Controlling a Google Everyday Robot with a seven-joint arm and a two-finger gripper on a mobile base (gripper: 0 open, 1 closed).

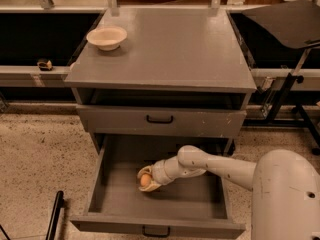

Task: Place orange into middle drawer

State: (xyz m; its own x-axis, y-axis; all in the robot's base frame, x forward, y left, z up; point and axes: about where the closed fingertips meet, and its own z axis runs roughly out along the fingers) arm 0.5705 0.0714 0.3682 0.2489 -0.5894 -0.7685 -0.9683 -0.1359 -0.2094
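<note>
Nearest the camera, the open drawer juts out from the grey cabinet, its black handle at the bottom edge. The robot's rounded white body fills the lower right corner. From it, 1 white arm stretches left and slightly downward across the drawer's right wall, bending at a rounded joint. At the end of the arm, the gripper sits low inside the drawer, near the middle of the floor. Its 2 tan fingers are opening around the orange. Behind it, the drawer above is closed. Farther back, a cream bowl rests on the cabinet top, near its left rear corner.
</note>
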